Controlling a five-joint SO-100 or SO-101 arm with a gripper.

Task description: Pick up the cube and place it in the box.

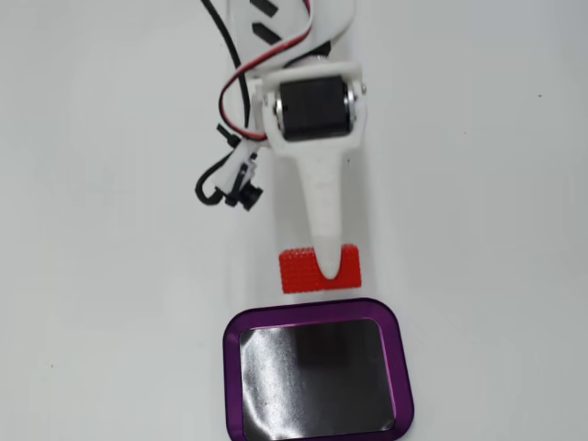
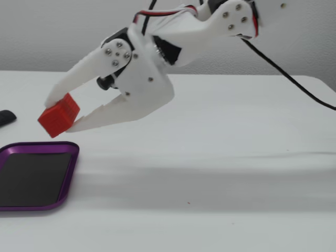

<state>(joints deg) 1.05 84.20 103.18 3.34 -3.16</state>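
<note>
The red cube [image 1: 299, 271] is clamped between the two white fingers of my gripper [image 1: 328, 268]. In a fixed view from the side the cube [image 2: 55, 119] hangs tilted, a little above the white table, with one finger above it and one below; my gripper [image 2: 60, 115] is shut on it. The box [image 1: 317, 312], a purple-rimmed tray with a shiny black bottom, lies empty just below the cube in a fixed view from above. In the side view the box [image 2: 39, 148] is at the lower left, just under and in front of the cube.
Black and red cables [image 1: 230, 101] and a small black camera [image 1: 241, 184] hang on the arm's right side. A black cable [image 2: 294, 84] trails to the right. A small dark object [image 2: 5, 117] lies at the table's left edge.
</note>
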